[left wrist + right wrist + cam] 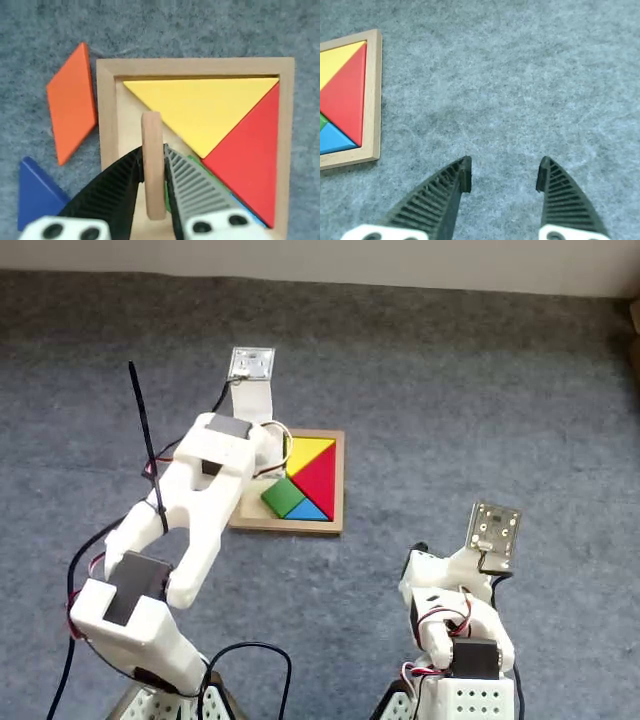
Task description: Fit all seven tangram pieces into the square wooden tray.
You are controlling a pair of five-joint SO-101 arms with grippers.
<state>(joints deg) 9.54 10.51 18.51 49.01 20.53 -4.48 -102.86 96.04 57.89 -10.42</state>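
Left pincer (152, 151) is clamped on a plain wood piece (152, 175), held on edge over the bare part of the square wooden tray (195, 66). Sitting in the tray: yellow triangle (200, 107), red triangle (247, 150), green piece (283, 497) and light blue triangle (308, 510) (those last two are clearer from the high view). The orange parallelogram (71, 102) and dark blue triangle (37, 195) lie on the grey carpet (520, 75) just beside the tray. The right pincer (502, 175) hangs partly open over carpet, off to the tray's side.
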